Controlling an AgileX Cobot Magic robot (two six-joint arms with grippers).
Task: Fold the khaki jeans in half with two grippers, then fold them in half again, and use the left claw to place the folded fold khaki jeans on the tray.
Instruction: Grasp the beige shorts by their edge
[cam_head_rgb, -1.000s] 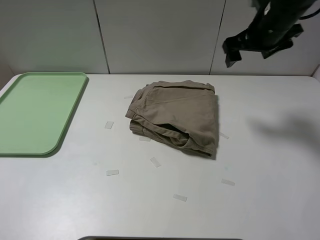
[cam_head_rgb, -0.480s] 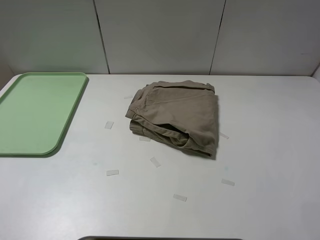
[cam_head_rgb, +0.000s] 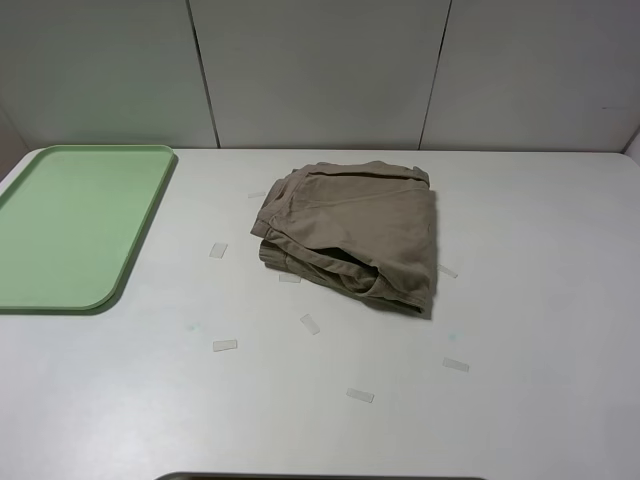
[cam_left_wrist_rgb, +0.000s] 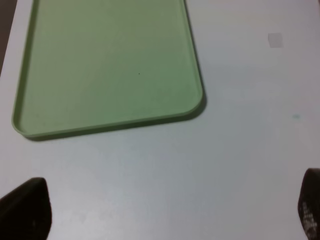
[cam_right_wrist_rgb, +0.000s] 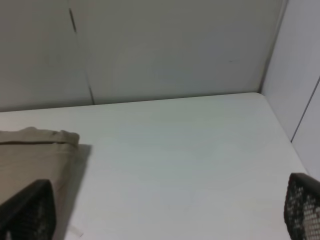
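Khaki jeans (cam_head_rgb: 350, 235) lie folded into a compact bundle on the white table (cam_head_rgb: 540, 330), about mid-table and toward the far side. They are well to the right of the tray (cam_head_rgb: 60, 225). Stacked layers show along the bundle's near-left edge, but I can't count them from this height.

The tray sits at the far left, apart from the cloth. Small pale tape strips (cam_head_rgb: 225, 345) are scattered on the table, mostly near and left of the bundle.

Left gripper (cam_left_wrist_rgb: 167, 207): jaws spread wide, nothing between them. It hangs over the table just off the tray's near-right corner. I see only its dark fingertips (cam_left_wrist_rgb: 25, 210).

Right gripper (cam_right_wrist_rgb: 165, 207): jaws also wide apart, holding nothing. Its camera looks over the table's far-right area toward the back wall (cam_right_wrist_rgb: 170, 50). The bundle's far-right corner sits at the edge of that view.
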